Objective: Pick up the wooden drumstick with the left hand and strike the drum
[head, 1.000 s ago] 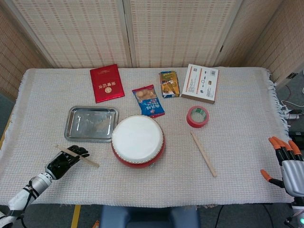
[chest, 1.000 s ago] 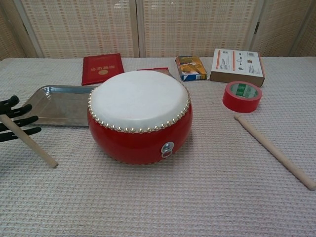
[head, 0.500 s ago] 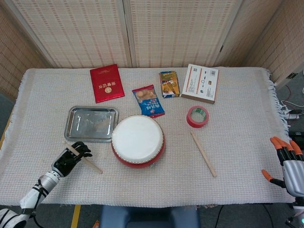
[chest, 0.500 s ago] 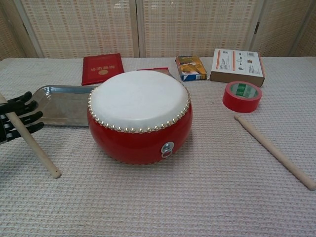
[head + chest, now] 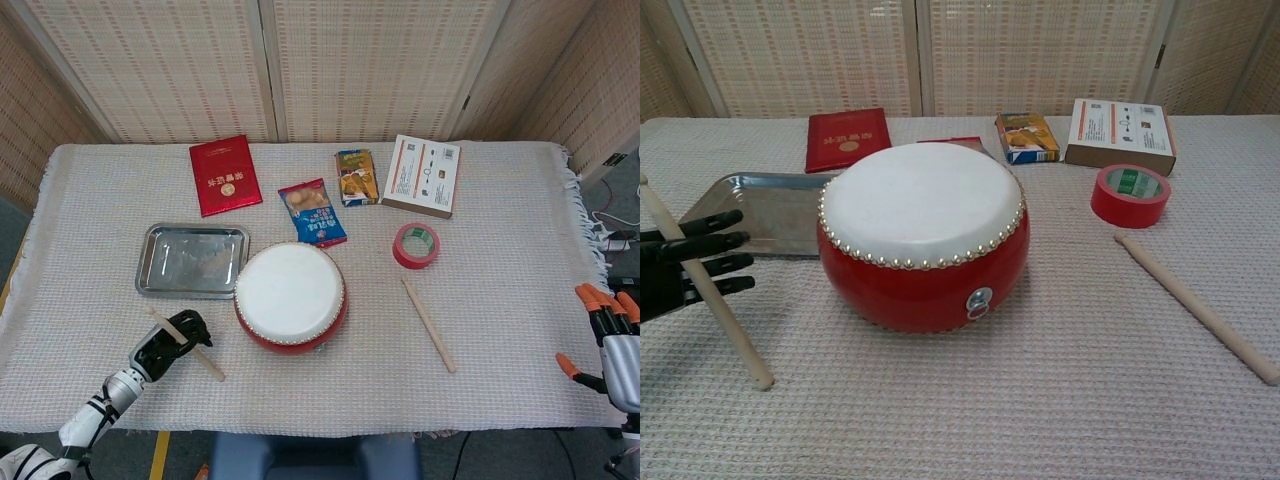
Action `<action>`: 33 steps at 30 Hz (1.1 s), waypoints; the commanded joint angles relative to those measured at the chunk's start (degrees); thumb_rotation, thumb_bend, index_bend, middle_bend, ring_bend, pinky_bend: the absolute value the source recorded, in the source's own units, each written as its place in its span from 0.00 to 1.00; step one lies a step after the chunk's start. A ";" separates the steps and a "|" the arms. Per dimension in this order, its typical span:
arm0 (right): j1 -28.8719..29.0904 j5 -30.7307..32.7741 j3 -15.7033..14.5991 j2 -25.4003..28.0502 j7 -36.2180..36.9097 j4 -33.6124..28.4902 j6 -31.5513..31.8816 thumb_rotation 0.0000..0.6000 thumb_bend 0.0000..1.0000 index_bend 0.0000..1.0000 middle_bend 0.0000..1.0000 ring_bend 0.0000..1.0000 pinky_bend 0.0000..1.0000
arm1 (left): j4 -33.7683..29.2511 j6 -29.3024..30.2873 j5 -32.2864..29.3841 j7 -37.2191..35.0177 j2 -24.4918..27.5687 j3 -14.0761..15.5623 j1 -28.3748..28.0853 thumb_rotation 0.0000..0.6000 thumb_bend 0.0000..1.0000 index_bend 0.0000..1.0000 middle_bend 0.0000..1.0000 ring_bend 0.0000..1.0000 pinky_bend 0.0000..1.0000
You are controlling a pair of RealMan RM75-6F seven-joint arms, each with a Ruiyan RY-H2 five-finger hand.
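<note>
Just right of the left hand (image 5: pixel 168 343), which grips the drumstick (image 5: pixel 702 282), sits the drum (image 5: pixel 923 236), so I'd swing the tip up over the rim first.

Tilted wooden drumstick (image 5: pixel 186 343) left of red drum (image 5: pixel 290 296) (white-skinned).

Left hand (image 5: pixel 170 342) seemingly curled closed; right hand (image 5: pixel 612 340) spread open.

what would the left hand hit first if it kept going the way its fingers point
Probably the drum. In the chest view the left hand, holding a drumstick, has its fingers aimed right at the drum's red side, with only bare cloth between. Depth is unclear, so it might graze the tray corner instead.
</note>
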 commanded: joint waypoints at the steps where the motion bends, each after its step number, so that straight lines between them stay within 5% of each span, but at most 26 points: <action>1: -0.11 0.03 0.10 0.13 -0.07 -0.09 0.27 1.00 0.20 0.03 0.05 0.00 0.00 | -0.16 0.13 0.22 0.75 -0.28 0.18 -0.03 1.00 0.41 0.49 0.53 0.46 0.44; 18: -0.60 -0.70 0.19 0.45 -0.11 -0.58 1.48 1.00 0.20 0.03 0.05 0.00 0.00 | -1.07 4.63 5.88 15.97 -3.03 3.66 0.36 1.00 0.36 0.50 0.54 0.47 0.43; 33: -1.03 -0.86 0.12 0.53 -0.14 -0.81 2.00 1.00 0.20 0.03 0.05 0.00 0.00 | -0.13 5.77 6.48 18.66 -4.36 5.58 0.01 1.00 0.26 0.53 0.55 0.48 0.42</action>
